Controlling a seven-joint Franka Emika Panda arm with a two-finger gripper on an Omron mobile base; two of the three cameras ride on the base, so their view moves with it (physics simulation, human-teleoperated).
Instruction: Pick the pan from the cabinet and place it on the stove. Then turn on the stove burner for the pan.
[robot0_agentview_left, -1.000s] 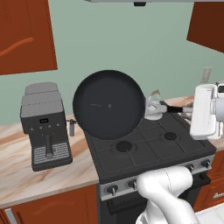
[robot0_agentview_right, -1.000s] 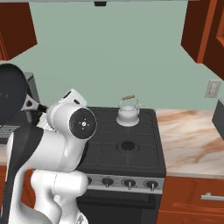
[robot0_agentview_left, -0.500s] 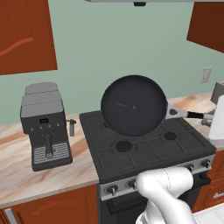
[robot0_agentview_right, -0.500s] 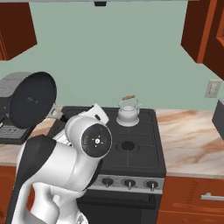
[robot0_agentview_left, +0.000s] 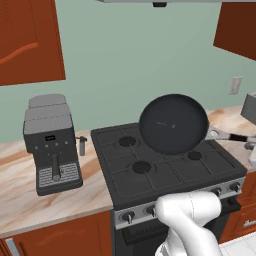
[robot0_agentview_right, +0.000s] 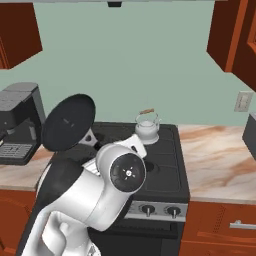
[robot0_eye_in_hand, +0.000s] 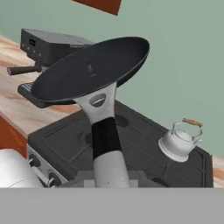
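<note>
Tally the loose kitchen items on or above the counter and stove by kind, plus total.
Pan: 1
Kettle: 1
Coffee machine: 1
Grey box-shaped appliance: 1
Total: 4

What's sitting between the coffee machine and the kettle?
In the hand view, the pan, held up by its handle, and the stove burners beneath it lie between the coffee machine and the kettle.
</note>
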